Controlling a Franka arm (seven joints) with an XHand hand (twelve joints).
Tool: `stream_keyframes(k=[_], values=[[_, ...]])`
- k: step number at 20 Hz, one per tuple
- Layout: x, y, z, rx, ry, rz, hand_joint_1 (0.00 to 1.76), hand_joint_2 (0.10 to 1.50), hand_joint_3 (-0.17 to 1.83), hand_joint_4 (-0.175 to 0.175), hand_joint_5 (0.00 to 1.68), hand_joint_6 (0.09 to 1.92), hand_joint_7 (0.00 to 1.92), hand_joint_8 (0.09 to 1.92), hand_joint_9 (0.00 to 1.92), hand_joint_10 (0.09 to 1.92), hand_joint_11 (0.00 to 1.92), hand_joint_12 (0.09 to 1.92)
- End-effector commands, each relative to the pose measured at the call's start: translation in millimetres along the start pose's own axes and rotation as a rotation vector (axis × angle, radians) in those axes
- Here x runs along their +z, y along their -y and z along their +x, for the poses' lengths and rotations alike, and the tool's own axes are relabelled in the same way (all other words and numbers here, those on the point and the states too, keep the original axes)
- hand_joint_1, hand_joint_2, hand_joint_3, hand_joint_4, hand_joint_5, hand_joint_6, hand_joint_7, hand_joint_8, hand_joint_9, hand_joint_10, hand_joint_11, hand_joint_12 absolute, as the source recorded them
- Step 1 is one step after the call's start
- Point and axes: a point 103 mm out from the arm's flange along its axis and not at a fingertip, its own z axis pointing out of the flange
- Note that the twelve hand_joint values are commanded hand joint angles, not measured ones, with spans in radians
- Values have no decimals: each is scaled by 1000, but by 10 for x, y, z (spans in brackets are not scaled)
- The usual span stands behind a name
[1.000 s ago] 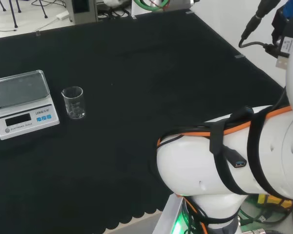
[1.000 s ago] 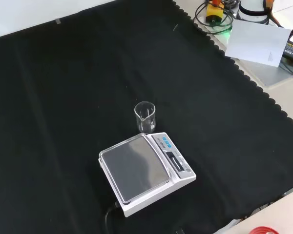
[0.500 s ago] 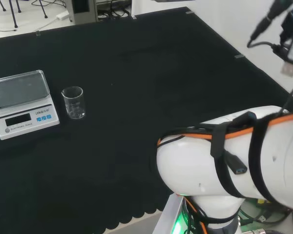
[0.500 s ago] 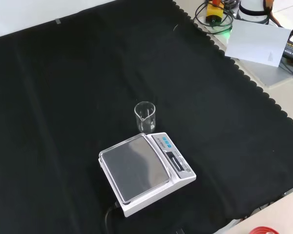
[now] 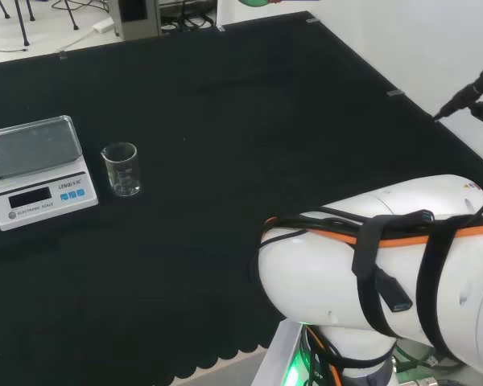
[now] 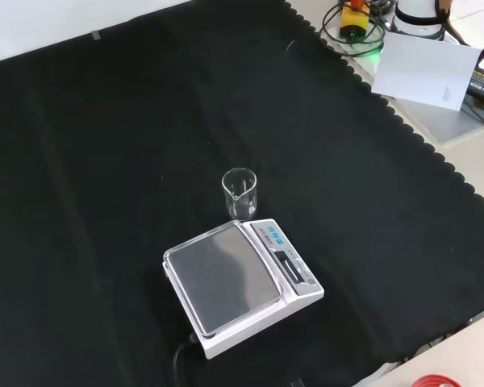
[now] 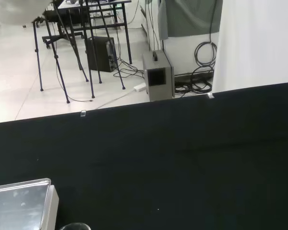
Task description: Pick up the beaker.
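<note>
A small clear glass beaker (image 5: 121, 169) stands upright on the black cloth, and nothing shows inside it. In the head view it is just right of the scale. In the front view the beaker (image 6: 239, 193) stands just behind the scale's display end. Its rim (image 7: 75, 226) peeks in at the wrist view's edge, well away from the camera. A blurred white part of the hand (image 7: 19, 9) shows in a corner of the wrist view, far from the beaker.
A white electronic scale (image 5: 36, 170) with a steel pan (image 6: 223, 276) stands beside the beaker. The arm's white links (image 5: 386, 273) sit at the head view's lower right. Cables and a paper sheet (image 6: 427, 68) lie beyond the cloth's scalloped edge.
In the head view the arm's upper links have swung right and out of the picture, and the big white link has sunk a little. Beaker and scale stay put.
</note>
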Motion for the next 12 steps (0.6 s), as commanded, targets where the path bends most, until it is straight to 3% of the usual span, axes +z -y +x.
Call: stream_keyframes(k=[1, 8, 12], values=[[2179, -823, 499, 14, 60, 425, 672, 693, 144, -19, 348, 198, 482, 734, 524, 761, 142, 1455], [2606, -1046, 633, -8, 78, 461, 675, 693, 143, -19, 343, 200, 490, 738, 521, 763, 135, 1460], [2857, -1164, 711, -14, 125, 470, 675, 694, 143, -21, 325, 194, 486, 737, 517, 763, 132, 1461]])
